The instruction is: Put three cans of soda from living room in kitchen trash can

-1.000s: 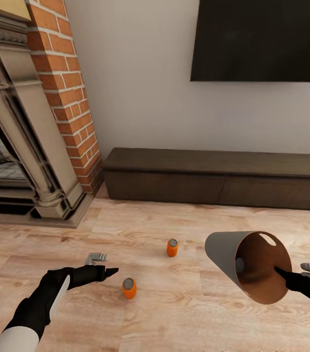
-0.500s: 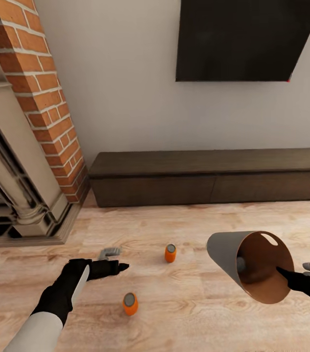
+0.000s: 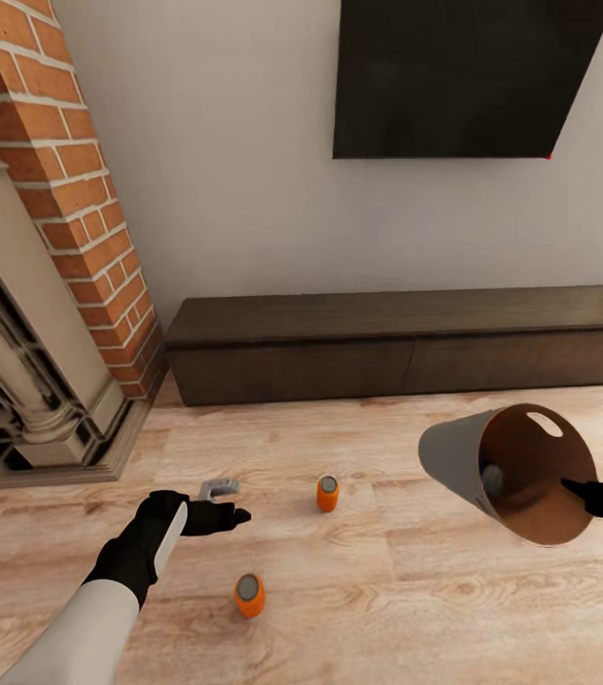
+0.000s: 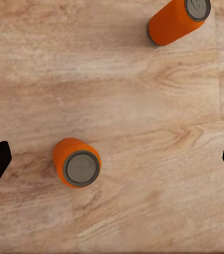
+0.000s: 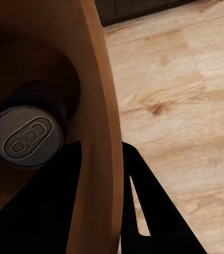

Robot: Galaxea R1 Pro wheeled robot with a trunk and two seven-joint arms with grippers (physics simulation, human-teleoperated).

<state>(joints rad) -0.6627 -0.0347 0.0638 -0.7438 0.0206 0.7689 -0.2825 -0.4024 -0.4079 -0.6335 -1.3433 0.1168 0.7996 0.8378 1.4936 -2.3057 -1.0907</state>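
**Q:** How did the claws stand?

**A:** My left gripper (image 4: 112, 159) hung spread wide over the floor, holding nothing; its dark fingertips sat at the wrist frame's two side edges. An orange can (image 4: 77, 164) stood upright between them, a second orange can (image 4: 178, 18) at upper right. My right gripper (image 3: 577, 490) pinched the rim of the trash can (image 3: 454, 452), held tipped at the head frame's right, one can (image 5: 29, 135) lying inside.

**Q:** What might have failed?

**A:** I judged that further tipping could spill that can, and a sideways descent could topple the near one.

**Q:** Surroundings?

**A:** Brick fireplace (image 3: 64, 209) upper left, low cabinet (image 3: 406, 342) and television (image 3: 463, 76) beyond; nothing blocked the cans.
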